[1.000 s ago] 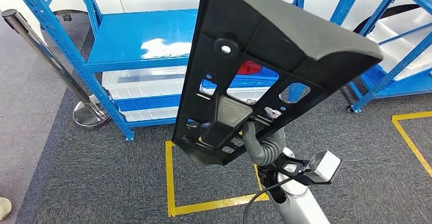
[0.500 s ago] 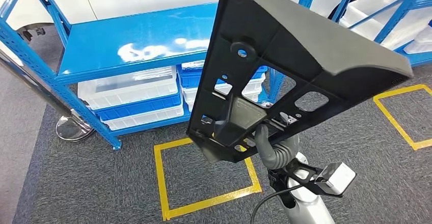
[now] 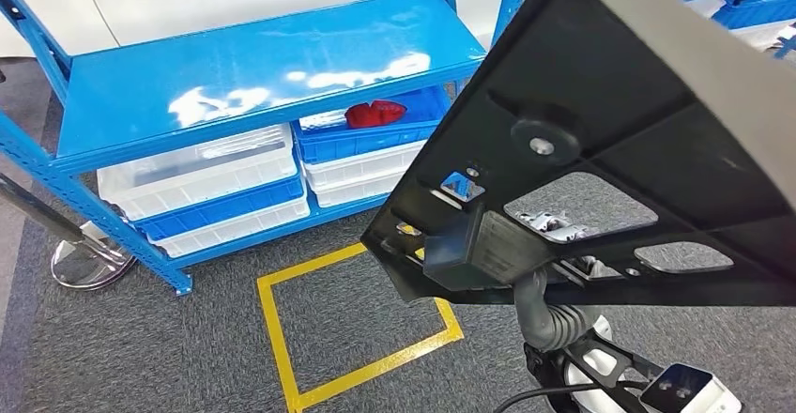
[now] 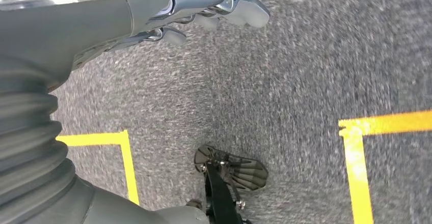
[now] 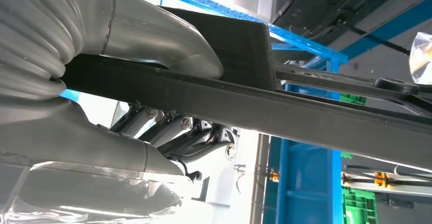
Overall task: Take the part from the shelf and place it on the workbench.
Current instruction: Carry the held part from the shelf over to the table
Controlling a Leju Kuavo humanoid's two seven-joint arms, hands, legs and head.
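1. Black plastic, ribbed and pierced with cut-outs: the part (image 3: pixel 601 160) fills the head view from about 1 o'clock to 4 o'clock, tilted, its underside toward the camera, held up in the air above the grey carpet (image 3: pixel 169 338).
2. The right hand (image 5: pixel 153 107) grasps the part; in the right wrist view the grey thumb lies along one face of the part's edge and the darker fingers (image 5: pixel 178 132) fold against the other face, so the edge is clamped between them.
3. In the head view, the right hand's grey ribbed cover (image 3: pixel 549 314) rises to the part from 5 o'clock.
4. The left hand (image 4: pixel 204 15) hangs over the carpet, fingers loosely extended and apart, holding nothing.
5. The blue shelf (image 3: pixel 244 84) stands at 10 to 11 o'clock, well apart from the part, with stacked bins (image 3: pixel 216 188) beneath it.
6. A yellow tape square (image 3: pixel 357 328) marks the carpet at 7 o'clock.
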